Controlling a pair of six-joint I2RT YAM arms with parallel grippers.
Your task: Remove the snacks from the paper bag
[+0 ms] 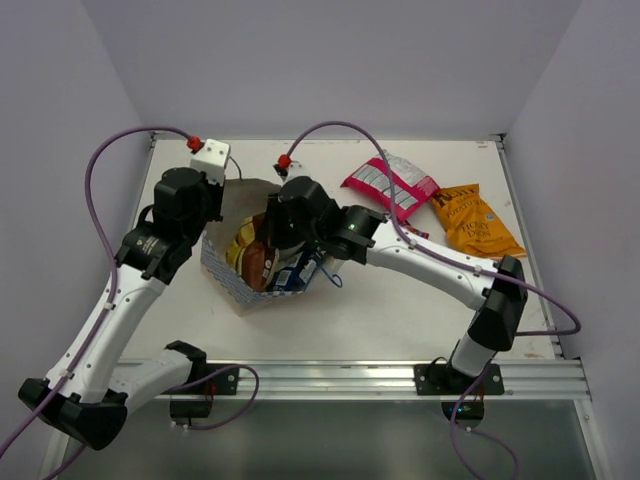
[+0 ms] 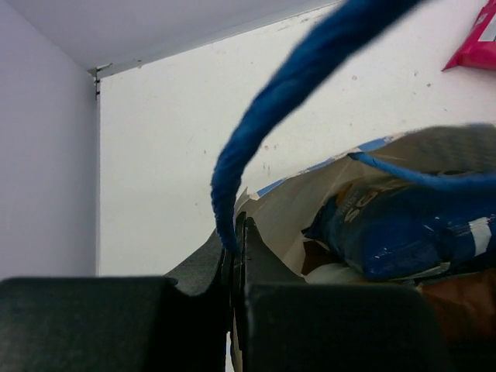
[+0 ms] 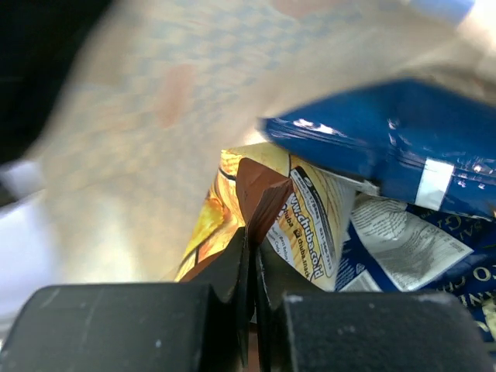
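Paper bag [image 1: 222, 272] is sitting open-mouthed on the white counter [image 1: 400, 300], a little left of centre in the top view, and both arms are working at it. Left pincer [image 1: 210, 222] is sitting at the bag's left rim. In its own camera the fingers [image 2: 194, 271] are pressed together, pinching the blue string handle [image 2: 310, 62] down by the paper edge, with the cord looping away toward the upper right of the frame.

Right pincer [image 1: 265, 245] is reaching into the mouth of the bag. Its wrist view is showing the jaws closed tight on the brown corner of the brown-red packet [image 3: 260, 190], which is standing inside against the cream wall. A dark blue packet [image 3: 372, 136] is lying across the upper right of that frame, with a blue-white packet [image 3: 395, 244] showing beneath it.

Three snacks are lying out on the counter. The pink-white striped packet [image 1: 388, 185] is resting right of centre near the back edge, and the orange-yellow chips [image 1: 475, 220] are lying just beside it to the right.

The counter is looking matte and white, lightly speckled in the left wrist view. Pale lilac walls [image 1: 330, 60] are closing it in at the back and both sides. A metal rail [image 1: 400, 378] is running along the bottom of the top view, and purple cables [image 1: 100, 190] are arcing over both arms.
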